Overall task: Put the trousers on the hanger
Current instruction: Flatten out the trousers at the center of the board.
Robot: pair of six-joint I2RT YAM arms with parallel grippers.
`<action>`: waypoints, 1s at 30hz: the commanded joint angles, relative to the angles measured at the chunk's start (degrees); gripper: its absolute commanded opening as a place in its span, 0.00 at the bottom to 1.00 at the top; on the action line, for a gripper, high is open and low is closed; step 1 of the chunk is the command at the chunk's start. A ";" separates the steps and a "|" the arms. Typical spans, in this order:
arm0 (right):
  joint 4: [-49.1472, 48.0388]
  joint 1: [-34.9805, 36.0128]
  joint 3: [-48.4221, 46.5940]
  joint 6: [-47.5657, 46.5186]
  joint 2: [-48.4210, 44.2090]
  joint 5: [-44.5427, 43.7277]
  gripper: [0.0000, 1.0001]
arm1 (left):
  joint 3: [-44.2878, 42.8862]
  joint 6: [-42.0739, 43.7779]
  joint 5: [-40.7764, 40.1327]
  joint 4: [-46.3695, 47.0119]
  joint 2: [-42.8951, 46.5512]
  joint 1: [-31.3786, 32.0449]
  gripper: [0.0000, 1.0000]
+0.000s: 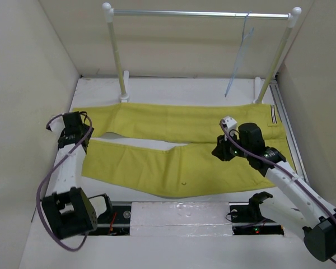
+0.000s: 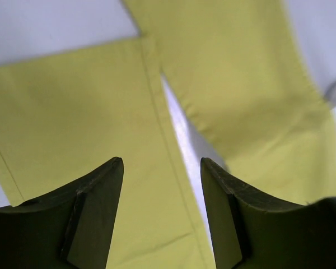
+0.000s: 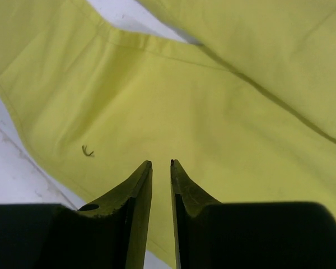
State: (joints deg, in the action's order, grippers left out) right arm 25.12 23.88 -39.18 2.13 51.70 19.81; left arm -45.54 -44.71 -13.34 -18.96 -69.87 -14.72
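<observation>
Trousers (image 1: 157, 168) lie flat on the white desk (image 1: 157, 92), with the legs stretched to the left and the striped waistband (image 1: 274, 115) at the right. The hanger (image 1: 239, 56) hangs on the rail (image 1: 201, 13) at the back, well apart from the cloth. The left tool (image 2: 161, 162) hovers over the leg ends — its jaws stand about half open with nothing between them. The right tool (image 3: 161, 163) is above the near leg, its jaws only a narrow slit apart — empty too.
</observation>
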 commanded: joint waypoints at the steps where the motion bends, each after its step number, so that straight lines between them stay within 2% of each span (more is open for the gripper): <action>1: 3.61 2.48 -2.83 -3.97 -1.95 3.91 0.27 | -1.84 -0.55 -5.39 -5.71 7.55 -4.05 0.53; 2: 3.62 2.49 -2.83 -3.98 -1.96 4.44 0.27 | -1.83 -0.64 -5.38 -5.74 6.94 -4.09 0.53; 3: 3.53 3.18 -2.66 -4.06 -2.22 4.97 0.28 | -0.79 -0.73 -1.72 -6.87 5.98 -6.52 0.52; 4: 3.70 3.19 -2.31 -4.76 -2.66 5.41 0.29 | -0.17 -0.82 -0.03 -7.49 4.93 -12.90 0.50; 6: 3.62 3.81 -2.04 -5.29 -2.83 6.55 0.29 | 1.41 0.23 4.96 -7.06 2.37 -19.70 0.49; 7: 4.14 3.81 -2.04 -6.25 -2.84 7.25 0.29 | 1.77 1.19 6.39 -6.97 1.58 -25.30 0.48; 9: 4.58 4.33 -2.04 -7.05 -2.84 7.87 0.29 | 1.33 1.72 4.83 -7.23 1.22 -28.07 0.48; 11: 5.11 4.33 -2.04 -7.93 -2.92 9.09 0.30 | 1.42 1.91 2.63 -6.88 0.35 -28.08 0.48; 19: 6.87 4.86 -1.69 -8.81 -3.54 9.72 0.30 | 6.51 3.48 2.27 -1.52 -0.62 -28.08 0.47; 22: 6.69 4.86 -1.95 -8.55 -3.28 9.37 0.30 | 8.44 4.45 0.51 -1.17 -1.59 -28.08 0.42; 30: 5.90 4.86 -3.97 -8.55 -1.78 8.49 0.30 | 10.46 2.79 2.97 -0.48 -3.17 -28.08 0.42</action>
State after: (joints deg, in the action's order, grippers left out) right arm 32.25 28.23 -40.07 -5.65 49.69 28.08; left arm -37.12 -41.45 -10.90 -20.69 -73.69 -42.76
